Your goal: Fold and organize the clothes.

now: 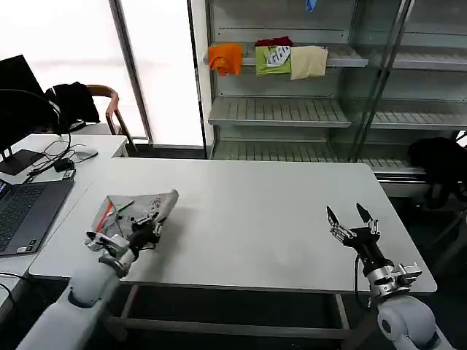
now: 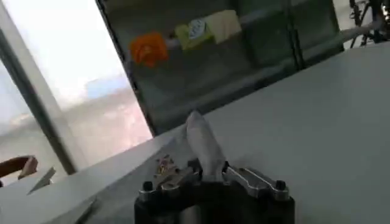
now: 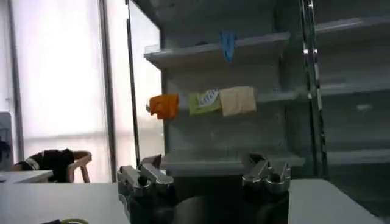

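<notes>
We see a white table [image 1: 248,219] taking up most of the head view, with a metal shelving unit [image 1: 292,109] behind it carrying folded orange [image 1: 225,58], green [image 1: 273,61] and cream [image 1: 309,62] garments on its upper shelf. A second desk on our left holds a laptop [image 1: 25,211], and a chair [image 1: 109,106] with a dark garment over it stands beyond that.

The one piece of the task's clothing in sight is a light grey shirt [image 1: 135,211], lying near the table's front left corner as a compact, roughly rectangular bundle with an orange-lined collar showing at its left side. It looks to us already folded down to a small size, though its right edge is lifted rather than flat.

Our left gripper [image 1: 149,222] is at that right edge, closed on a fold of the grey fabric, which rises between its fingers in the left wrist view. Our right gripper [image 1: 350,222] hovers above the bare table near the front right corner, fingers spread apart and holding nothing.

We judge the folding nearly finished: what remains is to lay this last flap down or carry the bundle to its place.
</notes>
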